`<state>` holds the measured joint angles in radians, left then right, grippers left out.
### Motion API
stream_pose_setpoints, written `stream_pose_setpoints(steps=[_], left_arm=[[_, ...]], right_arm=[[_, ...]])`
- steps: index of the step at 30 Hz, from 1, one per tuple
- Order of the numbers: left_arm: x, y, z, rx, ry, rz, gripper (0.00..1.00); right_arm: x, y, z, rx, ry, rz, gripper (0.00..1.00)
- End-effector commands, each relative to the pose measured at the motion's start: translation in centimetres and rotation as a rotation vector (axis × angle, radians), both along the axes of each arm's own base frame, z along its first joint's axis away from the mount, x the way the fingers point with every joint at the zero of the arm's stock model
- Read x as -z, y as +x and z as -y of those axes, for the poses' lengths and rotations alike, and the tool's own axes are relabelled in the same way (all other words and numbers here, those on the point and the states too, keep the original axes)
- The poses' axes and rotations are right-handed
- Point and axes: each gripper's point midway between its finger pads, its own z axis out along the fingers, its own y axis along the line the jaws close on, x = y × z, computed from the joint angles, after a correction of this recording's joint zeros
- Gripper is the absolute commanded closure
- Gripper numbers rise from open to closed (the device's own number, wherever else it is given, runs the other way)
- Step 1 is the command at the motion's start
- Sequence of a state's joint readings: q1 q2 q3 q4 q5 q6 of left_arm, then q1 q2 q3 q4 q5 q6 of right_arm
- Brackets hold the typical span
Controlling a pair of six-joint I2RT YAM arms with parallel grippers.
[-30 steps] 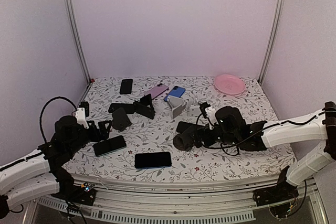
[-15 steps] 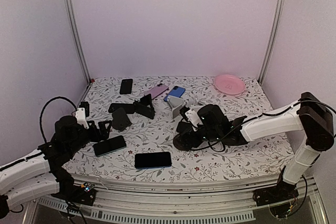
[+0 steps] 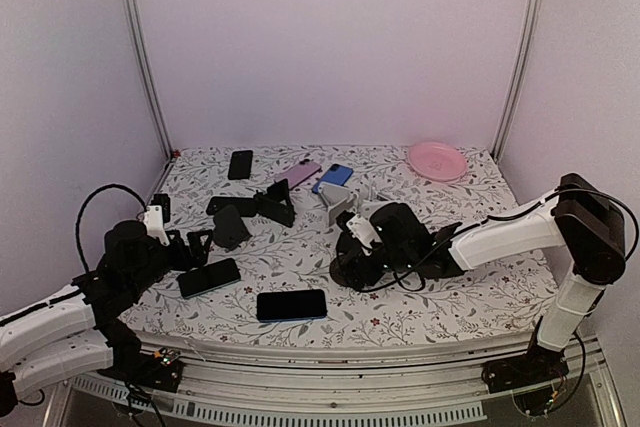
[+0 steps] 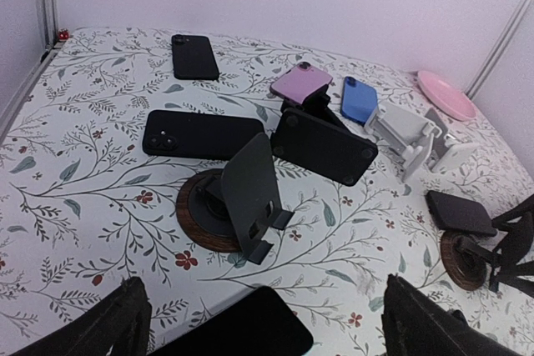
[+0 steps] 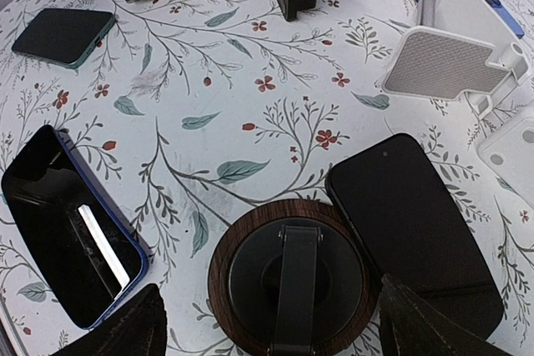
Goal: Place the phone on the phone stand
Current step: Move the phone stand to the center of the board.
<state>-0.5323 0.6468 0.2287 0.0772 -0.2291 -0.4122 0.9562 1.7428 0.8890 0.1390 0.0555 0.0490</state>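
Note:
My right gripper point(image 3: 347, 259) point(image 5: 275, 333) is open and hovers low over a round phone stand point(image 5: 288, 283) with a wooden rim and a black arm, which sits between its fingers. A black phone point(image 5: 417, 231) lies flat touching the stand's right side. A blue-edged phone point(image 5: 71, 227) point(image 3: 291, 304) lies to the left. My left gripper point(image 3: 197, 244) point(image 4: 263, 331) is open, and the end of a dark phone point(image 4: 242, 327) point(image 3: 209, 277) lies flat on the table between its fingers. Another wood-based stand point(image 4: 238, 198) stands just beyond it.
A white stand point(image 5: 446, 60) point(image 4: 409, 135), an empty black stand point(image 4: 321, 146), pink point(image 4: 302, 82) and blue point(image 4: 359, 99) phones and two flat black phones point(image 4: 200, 133) point(image 4: 192, 56) fill the middle and back. A pink plate point(image 3: 436, 159) sits at the back right.
My right arm has reached further left, bringing the wrist close over the round stand. The left arm and the phones have not moved.

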Motion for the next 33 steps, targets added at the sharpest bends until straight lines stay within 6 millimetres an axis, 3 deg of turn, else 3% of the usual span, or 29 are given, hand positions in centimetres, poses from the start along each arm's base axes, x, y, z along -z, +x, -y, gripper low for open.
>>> stream_pose_setpoints(steps=[1, 8, 19, 23, 33], left_arm=[[-0.3, 0.0, 0.4, 0.015, 0.001, 0.022, 0.03], [-0.3, 0.0, 0.4, 0.016, 0.000, 0.021, 0.03], [-0.3, -0.1, 0.4, 0.018, 0.000, 0.022, 0.03], [-0.4, 0.0, 0.4, 0.017, -0.001, 0.023, 0.03], [-0.3, 0.0, 0.4, 0.018, 0.002, 0.022, 0.03]], right_arm=[[-1.7, -1.0, -1.1, -0.015, 0.081, -0.010, 0.14], [-2.9, -2.0, -1.3, 0.000, 0.112, -0.003, 0.16], [-1.7, 0.1, 0.6, 0.199, 0.058, -0.008, 0.12], [-1.1, -0.1, 1.3, 0.276, 0.029, -0.022, 0.11], [-0.5, -0.7, -0.6, 0.311, 0.024, -0.040, 0.12]])
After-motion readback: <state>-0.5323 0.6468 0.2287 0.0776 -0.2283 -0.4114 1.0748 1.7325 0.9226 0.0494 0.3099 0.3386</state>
